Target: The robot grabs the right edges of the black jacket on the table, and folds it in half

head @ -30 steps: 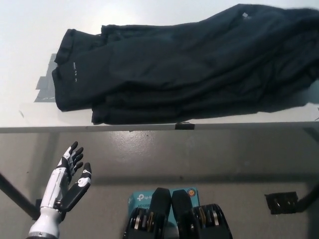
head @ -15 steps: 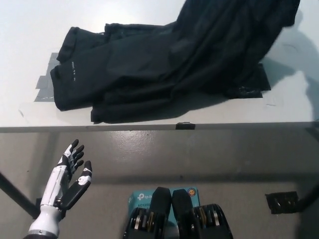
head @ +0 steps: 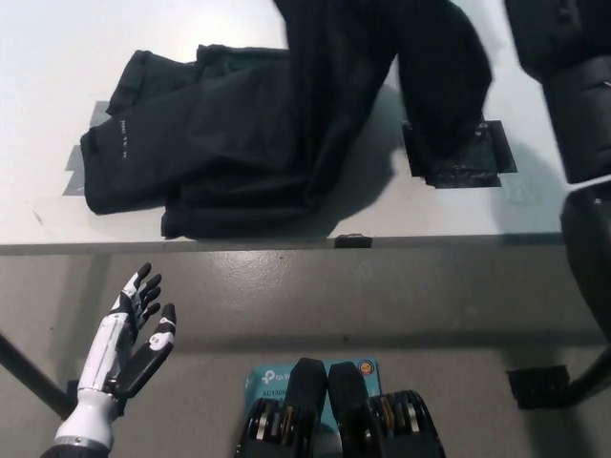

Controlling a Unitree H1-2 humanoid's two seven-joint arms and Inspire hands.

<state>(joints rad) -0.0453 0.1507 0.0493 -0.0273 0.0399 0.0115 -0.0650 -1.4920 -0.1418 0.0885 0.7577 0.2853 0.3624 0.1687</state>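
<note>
Down at the lower left, below the table edge, the white left hand (head: 134, 334) hangs idle, fingers spread apart, holding nothing. It has no part in this step, and it should keep clear.

Moving across: the black jacket (head: 220, 143) lies on the pale table (head: 38, 57). Its left half is flat and bunched slightly along the near hem, close to the front lip. Grey tape marks (head: 81, 157) peek out beside its left end.

Centre stage, the right half of the jacket is up in the air, a dark sheet rising out of the top of the picture and draping back down. This looks like the fold in mid-swing. Where it had lain, a black tape patch (head: 458, 153) shows bare on the table.

Far right, the black right arm (head: 578, 95) fills the corner. The hand itself is out of shot, so I cannot tell how it grips, though the lifted cloth suggests it has the right edge.

To do this well, I'd say carry that edge high and level, all the way over to the left end, so the hanging cloth doesn't drag the lower layer. Lower it edge to edge above the grey tape. Watch the trailing flap near the black patch; it could tuck under and spoil the fold.
</note>
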